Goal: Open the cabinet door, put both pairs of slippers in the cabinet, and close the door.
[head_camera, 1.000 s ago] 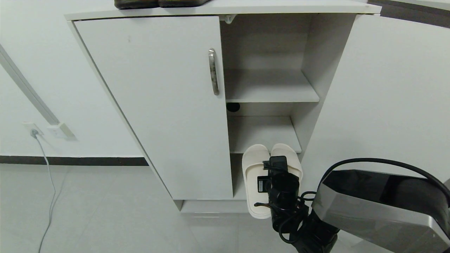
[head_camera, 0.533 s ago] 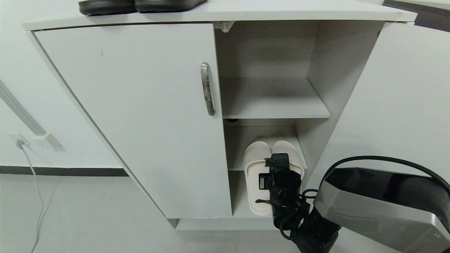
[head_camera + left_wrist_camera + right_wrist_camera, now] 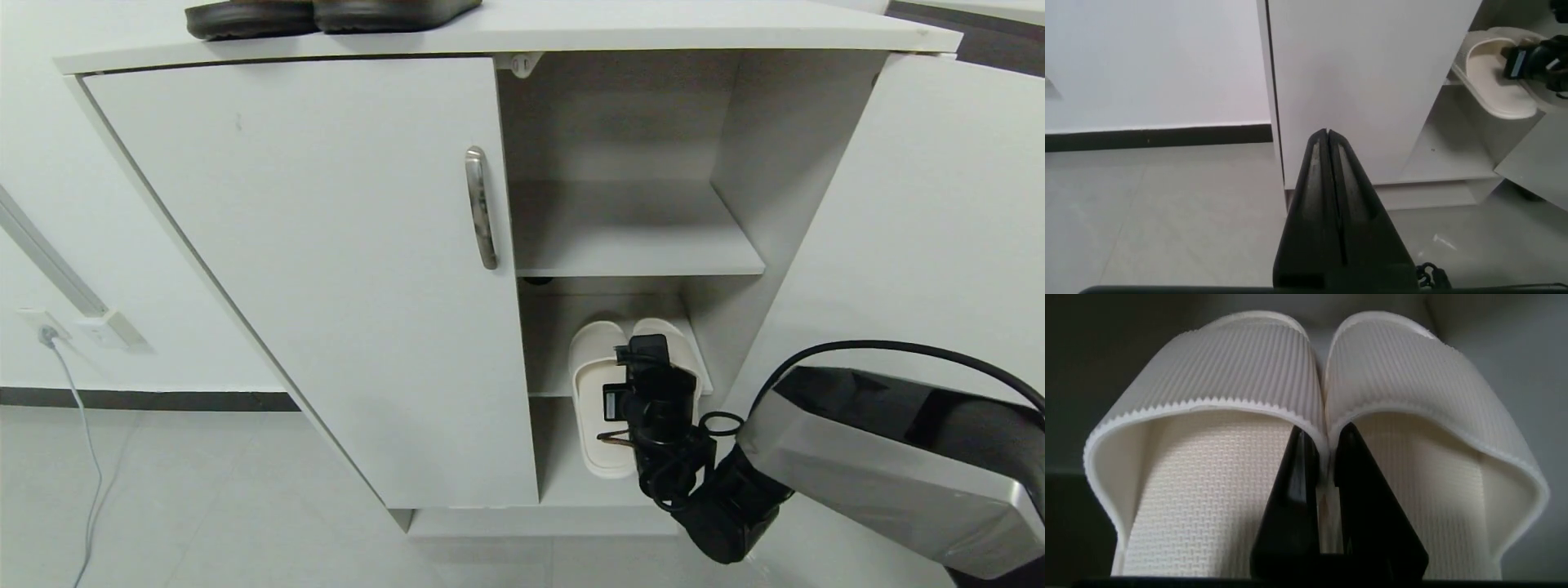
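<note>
White slippers, a ribbed open-toe pair, were held side by side at the open right half of the cabinet. Their toe ends pointed inward over the lower shelf, and their heels projected past the shelf's front edge. Whether the soles rested on the shelf could not be determined.

The right end effector gripped the pair from the heel side. In the right wrist view, its two black fingers were pinching the adjoining inner straps of the two slippers, one finger inside each slipper.

The left end effector was positioned low above the floor, in front of the cabinet's base and apart from it. Its fingers were pressed together with nothing between them.

Cabinet condition:
- The right door stood swung open to the right.
- The left door was closed, with a vertical metal handle near its inner edge.
- The upper shelf carried no load.

Dark slippers, the second pair, lay side by side on the cabinet's top panel, above the left door.

A wall socket was mounted on the wall to the left of the cabinet, with a grey cable running from it down to the floor.
</note>
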`<state>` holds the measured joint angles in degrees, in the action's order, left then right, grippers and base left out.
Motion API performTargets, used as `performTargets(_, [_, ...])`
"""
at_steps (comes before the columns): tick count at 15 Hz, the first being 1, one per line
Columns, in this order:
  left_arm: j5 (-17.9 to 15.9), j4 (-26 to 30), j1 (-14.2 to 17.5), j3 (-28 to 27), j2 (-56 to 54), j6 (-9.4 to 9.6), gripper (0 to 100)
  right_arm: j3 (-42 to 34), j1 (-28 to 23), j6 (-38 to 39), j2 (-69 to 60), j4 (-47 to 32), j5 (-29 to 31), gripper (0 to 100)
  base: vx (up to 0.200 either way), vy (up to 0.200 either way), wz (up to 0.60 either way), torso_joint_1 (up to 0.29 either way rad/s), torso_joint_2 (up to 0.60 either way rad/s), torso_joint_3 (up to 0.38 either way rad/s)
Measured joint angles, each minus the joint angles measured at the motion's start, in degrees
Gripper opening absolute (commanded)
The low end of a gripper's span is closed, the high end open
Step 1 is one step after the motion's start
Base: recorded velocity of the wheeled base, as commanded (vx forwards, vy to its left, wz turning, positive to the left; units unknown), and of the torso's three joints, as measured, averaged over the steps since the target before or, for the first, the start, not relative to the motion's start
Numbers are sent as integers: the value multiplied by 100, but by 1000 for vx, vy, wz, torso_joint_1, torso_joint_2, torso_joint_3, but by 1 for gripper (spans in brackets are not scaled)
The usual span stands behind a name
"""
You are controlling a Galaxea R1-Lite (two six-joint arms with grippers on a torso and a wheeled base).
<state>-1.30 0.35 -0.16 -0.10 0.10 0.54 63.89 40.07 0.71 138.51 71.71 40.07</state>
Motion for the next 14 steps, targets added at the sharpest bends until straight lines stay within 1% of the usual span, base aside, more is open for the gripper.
performTargets(3, [2,0,0,0,0,-2,0,956,-187,156,61,-1237,-268,0,0,0,0,0,0,0])
performTargets(4, [5,0,0,0,0,0,0,1274,-269,187,124,-1445,-318,0,0,0,0,0,0,0])
performTargets(6, [2,-2,-2,0,0,0,0,1819,-366,205,297,-1645,-364,0,0,0,0,0,0,0])
performTargets(10, [0,0,-2,0,0,0,0,2679,-523,211,678,-1937,-384,0,0,0,0,0,0,0])
performTargets(12, [0,-2,-2,0,0,-2,0,2955,-601,196,816,-1972,-605,0,0,0,0,0,0,0])
performTargets(14, [-2,-2,-2,0,0,0,0,3093,-640,163,881,-2016,-617,0,0,0,0,0,0,0])
